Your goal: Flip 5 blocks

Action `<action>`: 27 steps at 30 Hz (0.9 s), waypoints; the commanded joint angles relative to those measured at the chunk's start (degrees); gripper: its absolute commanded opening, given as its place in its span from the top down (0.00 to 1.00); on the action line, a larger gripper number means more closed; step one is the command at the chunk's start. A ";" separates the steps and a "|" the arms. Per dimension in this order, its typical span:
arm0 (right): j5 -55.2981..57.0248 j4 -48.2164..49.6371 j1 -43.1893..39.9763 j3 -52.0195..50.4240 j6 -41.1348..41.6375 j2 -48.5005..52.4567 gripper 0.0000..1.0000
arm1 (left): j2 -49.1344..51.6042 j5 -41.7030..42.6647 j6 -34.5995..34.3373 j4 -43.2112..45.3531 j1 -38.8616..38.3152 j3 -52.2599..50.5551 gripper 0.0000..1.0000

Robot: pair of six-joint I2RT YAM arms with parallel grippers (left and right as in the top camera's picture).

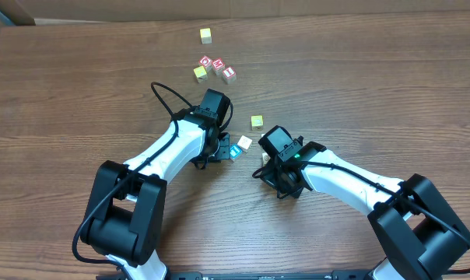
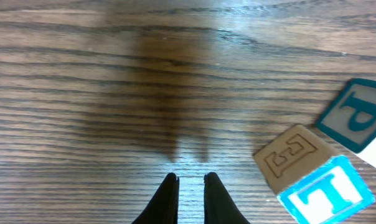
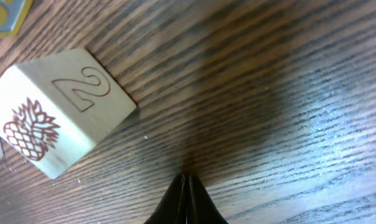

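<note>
In the left wrist view, a block (image 2: 312,177) with a tan outlined-letter face and a cyan T face lies right of my left gripper (image 2: 189,181). A blue P block (image 2: 357,113) sits behind it. The left jaws are nearly shut, with a thin slit between them and nothing in it. In the right wrist view, a cream block (image 3: 63,118) showing a 2 and a pineapple lies up and left of my right gripper (image 3: 187,178), which is shut and empty over bare wood. Overhead, the cyan block (image 1: 235,152), a cream block (image 1: 244,142) and a yellow-green block (image 1: 257,121) lie between the arms.
Far from the grippers, three red-and-white letter cubes (image 1: 218,67) cluster with a yellow cube (image 1: 200,72). A lone yellow-topped cube (image 1: 206,34) sits farther back. A yellow-and-blue face (image 3: 4,14) shows at the top left corner of the right wrist view.
</note>
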 commanded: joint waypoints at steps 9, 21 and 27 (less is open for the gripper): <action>1.66 -10.49 -6.47 10.34 -16.17 -1.51 0.91 | 0.61 5.01 2.54 -8.02 5.84 9.51 0.91; -0.26 -6.01 -8.92 11.50 -24.92 -1.42 0.58 | 0.61 8.87 3.89 -5.55 4.20 13.64 0.81; -2.89 -0.70 -8.55 11.47 -28.09 -1.42 0.59 | 0.61 5.44 -0.17 -1.60 1.77 13.60 0.82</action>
